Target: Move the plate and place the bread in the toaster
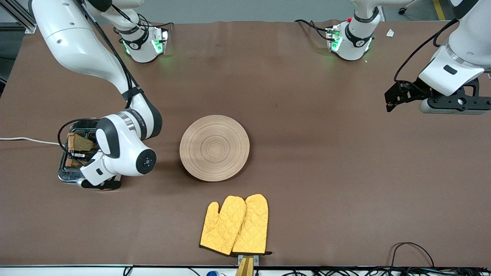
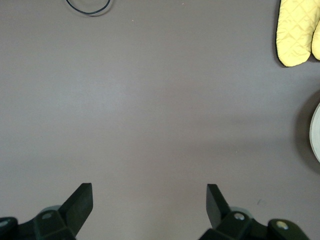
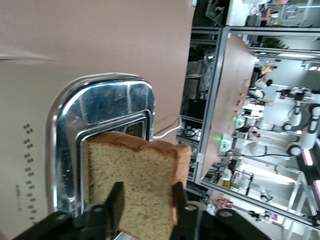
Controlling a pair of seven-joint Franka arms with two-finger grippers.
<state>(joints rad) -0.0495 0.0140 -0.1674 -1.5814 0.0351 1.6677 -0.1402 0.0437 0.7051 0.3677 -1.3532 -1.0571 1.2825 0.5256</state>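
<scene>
**A:** Biggest worry first: the toaster [image 3: 100, 110] stood at the right arm's end of the table [image 1: 307, 172], and the right arm hung low right over it. My guess was that any sideways pull could shove or tip the whole box.

**B:** And the plate [image 1: 214, 148]?

**A:** It lay flat mid-table, well apart from the toaster, with nothing on it. No real danger there, though it was wide and thin-edged and looked awkward to pinch off a flat cloth.

**B:** Then the bread [image 3: 140, 185]!

**A:** That was the tight spot. The slice sat crooked, its lower part in a slot and the rest sticking up. The right gripper [image 3: 147, 200] had its fingers parted in front of the slice's face, not pinching it as far as I could see. If a finger caught the crust on the way up, the slice could get dragged out or jam at the slot's rim.

**B:** And the left gripper [image 2: 150, 197]?

**A:** It waited with its fingers spread wide over bare table at the left arm's end.

**B:** Textures, big to small?

**A:** The table had a matte brown cover. The toaster had a mirror-bright top and cream sides with small dots. The plate was round and pale, with wood-like ring grooves. The yellow oven mitts [image 1: 234, 224] were quilted and soft, and lay nearer the front camera than the plate. The bread was spongy and light brown, with a darker crust.
</scene>
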